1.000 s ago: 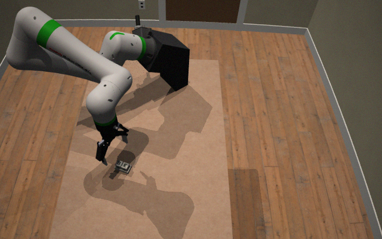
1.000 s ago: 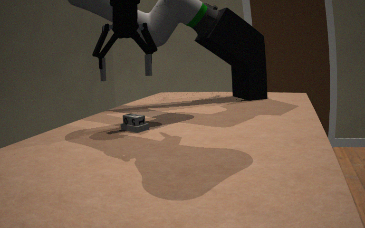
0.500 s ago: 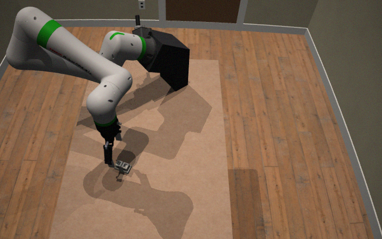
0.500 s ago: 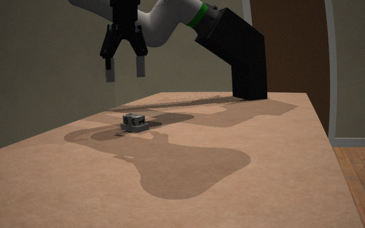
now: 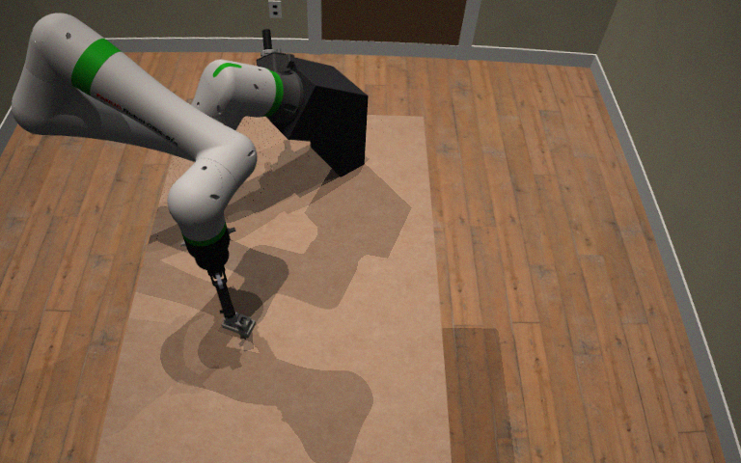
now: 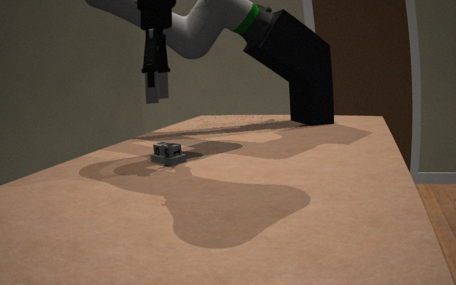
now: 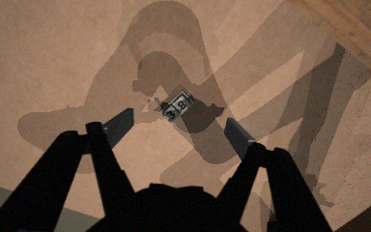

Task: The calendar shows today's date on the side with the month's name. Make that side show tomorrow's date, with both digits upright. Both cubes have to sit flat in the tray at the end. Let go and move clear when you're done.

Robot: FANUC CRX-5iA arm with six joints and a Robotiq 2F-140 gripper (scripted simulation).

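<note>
A small grey calendar tray [image 6: 168, 158] sits on the tan table top with two grey number cubes [image 6: 167, 149] side by side in it. The exterior view shows their side faces with a 0 and a 5, and a sideways mark at the right edge. From above, the wrist view shows the cubes [image 7: 177, 106] with 3 and 8 on their top faces. In the top view the tray [image 5: 239, 325] lies just beneath the fingers. My gripper [image 6: 156, 90] hangs well above the tray, fingers pointing down. It is open and empty, and its fingertips stand wide apart in the wrist view.
The arm's black base block [image 6: 295, 67] stands at the far end of the table. The table's right edge [image 6: 417, 187] drops to a wooden floor. Dark shadows of the arm lie across the table around the tray.
</note>
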